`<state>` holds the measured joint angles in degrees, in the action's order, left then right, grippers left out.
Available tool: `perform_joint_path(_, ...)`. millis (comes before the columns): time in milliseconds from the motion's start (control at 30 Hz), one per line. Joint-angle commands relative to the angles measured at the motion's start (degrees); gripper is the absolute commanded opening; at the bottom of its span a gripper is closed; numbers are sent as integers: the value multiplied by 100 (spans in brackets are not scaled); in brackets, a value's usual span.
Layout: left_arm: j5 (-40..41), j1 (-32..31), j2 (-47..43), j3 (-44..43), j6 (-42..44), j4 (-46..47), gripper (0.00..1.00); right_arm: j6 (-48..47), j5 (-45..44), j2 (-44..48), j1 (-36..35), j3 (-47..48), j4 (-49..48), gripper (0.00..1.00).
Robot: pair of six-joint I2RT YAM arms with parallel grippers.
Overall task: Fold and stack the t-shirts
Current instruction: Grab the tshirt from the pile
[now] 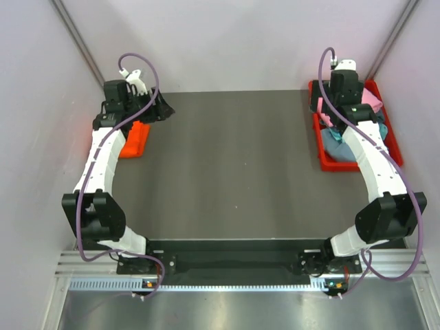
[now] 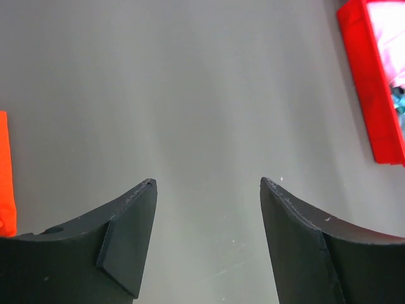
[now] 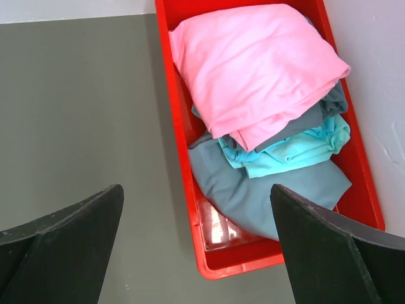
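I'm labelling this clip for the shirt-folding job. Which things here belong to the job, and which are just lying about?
Job: soft light pink cloth t-shirt, teal cloth t-shirt, grey-blue cloth t-shirt, bright orange cloth t-shirt.
Just there: rigid red plastic tray, dark grey table top.

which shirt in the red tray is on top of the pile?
The light pink t-shirt: it lies on top, while the teal shirt and grey-blue shirt only poke out beneath it in the red tray.
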<state>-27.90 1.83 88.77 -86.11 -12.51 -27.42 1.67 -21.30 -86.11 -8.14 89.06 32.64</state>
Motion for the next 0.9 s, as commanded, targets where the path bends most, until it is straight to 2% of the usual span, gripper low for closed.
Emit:
perform_joint_path(0, -146, -16, -492, 208, -146, 747, 71, -27, -155, 67, -65, 323, -92, 100)
perform_joint_path(167, -58, -16, -572, 305, 188, 659, 71, -764, -251, 68, -65, 288, -232, 100)
perform_joint_path(233, -127, -24, -484, 235, 74, 641, 71, -878, -524, -239, 23, 549, -267, 100)
perform_joint_path(300, -276, -24, -414, 156, -5, 668, 71, -949, -306, -615, 302, 744, -197, 100)
perform_joint_path(433, -313, -16, -352, 155, 11, 747, 71, -485, 196, -1241, 770, 1201, 49, 100)
perform_joint_path(633, -137, -16, -317, 112, 380, 633, 71, -940, 337, -2216, 1130, 1683, -30, 100)
perform_joint_path(867, -40, -7, -326, 252, 574, 484, 71, -1143, 407, -3148, 1297, 2352, -302, 88)
